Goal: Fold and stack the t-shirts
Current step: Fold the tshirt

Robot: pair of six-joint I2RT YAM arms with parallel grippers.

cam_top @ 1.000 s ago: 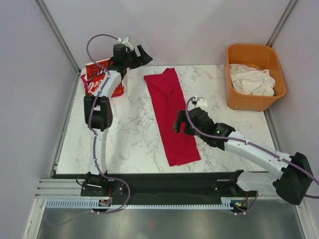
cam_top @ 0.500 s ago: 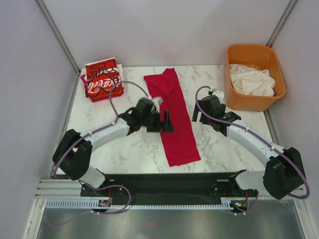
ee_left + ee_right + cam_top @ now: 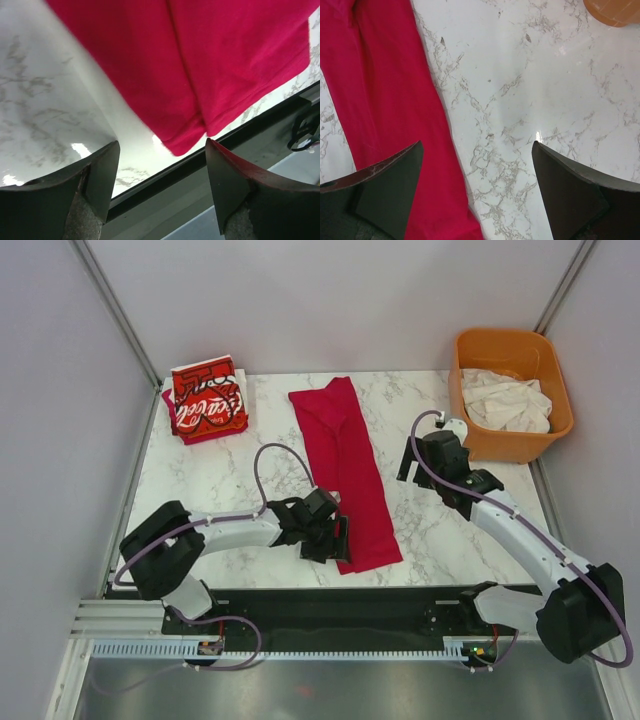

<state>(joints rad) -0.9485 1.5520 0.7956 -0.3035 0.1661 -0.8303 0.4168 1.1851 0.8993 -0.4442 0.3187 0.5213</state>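
The plain crimson t-shirt [image 3: 345,465] lies folded into a long strip down the middle of the marble table [image 3: 260,490]. Its near hem shows in the left wrist view [image 3: 200,75], its right edge in the right wrist view [image 3: 385,100]. My left gripper [image 3: 338,540] is open and empty, low at the shirt's near left corner [image 3: 185,142]. My right gripper [image 3: 408,468] is open and empty, right of the shirt's middle, above bare marble. The folded red Coca-Cola t-shirt [image 3: 207,400] lies at the far left corner. Off-white shirts [image 3: 507,400] fill the orange tub [image 3: 510,348].
The orange tub stands at the far right corner, just behind my right wrist. The table's near edge and a black rail [image 3: 330,602] run right below my left gripper. Grey walls enclose the table on three sides.
My left arm has swung from the far left corner down to the shirt's near left corner. My right gripper has moved off the shirt, right and farther back toward the tub.
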